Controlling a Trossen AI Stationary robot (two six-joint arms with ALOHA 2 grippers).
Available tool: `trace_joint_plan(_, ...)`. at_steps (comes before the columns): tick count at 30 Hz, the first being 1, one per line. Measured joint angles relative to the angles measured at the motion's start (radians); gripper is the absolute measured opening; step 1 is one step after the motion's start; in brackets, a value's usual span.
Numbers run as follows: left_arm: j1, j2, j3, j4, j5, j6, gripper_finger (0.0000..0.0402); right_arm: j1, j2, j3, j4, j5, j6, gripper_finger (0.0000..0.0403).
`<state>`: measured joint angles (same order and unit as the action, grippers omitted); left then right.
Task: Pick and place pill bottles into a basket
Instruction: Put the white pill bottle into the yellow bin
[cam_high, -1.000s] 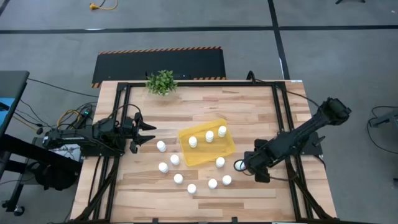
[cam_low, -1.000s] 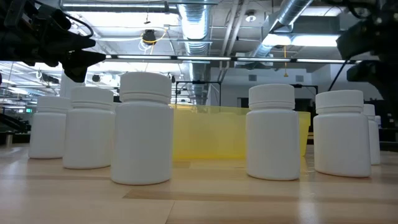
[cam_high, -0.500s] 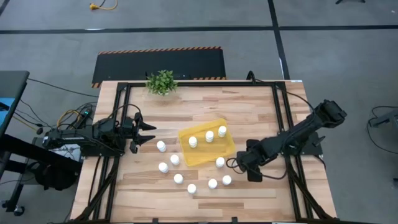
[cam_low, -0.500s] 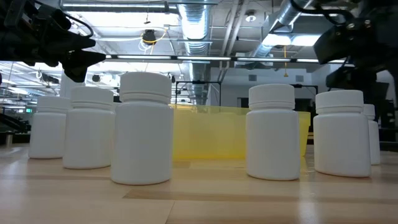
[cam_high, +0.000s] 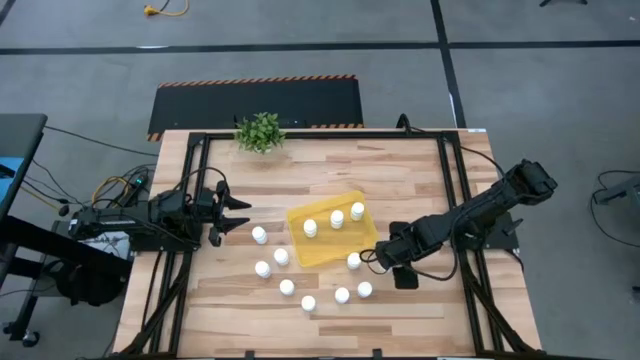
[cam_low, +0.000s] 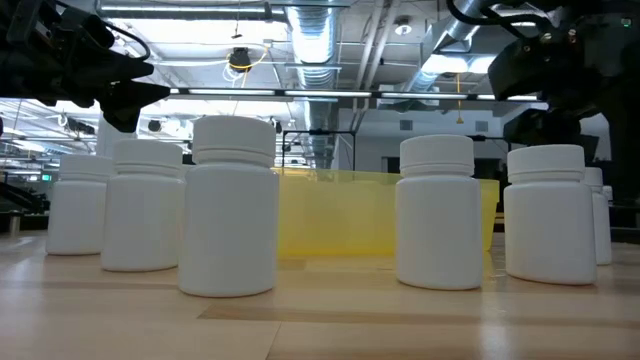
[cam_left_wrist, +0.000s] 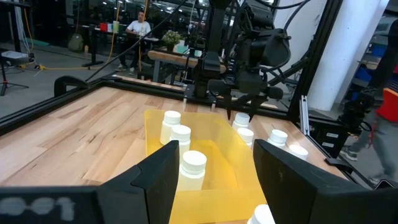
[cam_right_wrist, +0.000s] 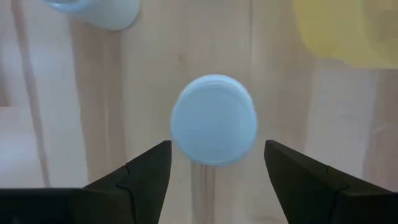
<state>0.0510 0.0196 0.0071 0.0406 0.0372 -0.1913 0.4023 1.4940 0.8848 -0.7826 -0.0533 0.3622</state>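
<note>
Three bottles (cam_high: 336, 218) stand in the basket (cam_high: 368, 238); nine more wait on the table (cam_high: 420, 190) around its near side. Over the last second the right gripper (cam_high: 371, 257) has swung in from the table's right side and now sits just beside the bottle (cam_high: 354, 260) at the basket's near right corner. Its wrist view shows the fingers spread, with that bottle's cap (cam_right_wrist: 213, 119) centred ahead of the gap, so a grasp looks close but is not yet made. The left gripper (cam_high: 240, 216) has not moved, parked at the left edge with its fingers apart and holding nothing. From the low view the right gripper's fingertips are hidden behind a bottle, and how high they hang above the cap is hard to judge.
</note>
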Motion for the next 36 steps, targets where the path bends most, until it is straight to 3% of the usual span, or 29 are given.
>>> trace_joint_plan(22, 0.0, 0.0, 0.0, 0.0, 0.0, 0.0, 0.0195, -0.006, 0.0, 0.0, 0.067, -0.001, -0.084, 0.0244)
trace_joint_plan(36, 0.0, 0.0, 0.0, 0.0, 0.0, 0.0, 0.0194, -0.006, 0.0, 0.0, 0.091, 0.002, -0.084, 0.0166)
